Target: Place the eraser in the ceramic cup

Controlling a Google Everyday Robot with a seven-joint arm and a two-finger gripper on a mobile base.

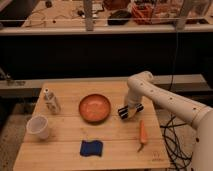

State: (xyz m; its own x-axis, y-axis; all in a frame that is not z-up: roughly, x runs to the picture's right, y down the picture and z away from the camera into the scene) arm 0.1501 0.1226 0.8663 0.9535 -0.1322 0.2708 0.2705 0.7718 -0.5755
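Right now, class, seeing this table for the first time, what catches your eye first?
The orange bowl at the centre of the table stands out, with the gripper just right of it, at the dark eraser. The white ceramic cup sits far left; a carrot lies right.

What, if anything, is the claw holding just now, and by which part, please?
The claw appears to hold the eraser, just right of the orange bowl; which part it grips cannot be told.

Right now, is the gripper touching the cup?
Apart. The camera view shows the gripper low at the right side of the bowl, while the cup stands far left, with the whole bowl between them.
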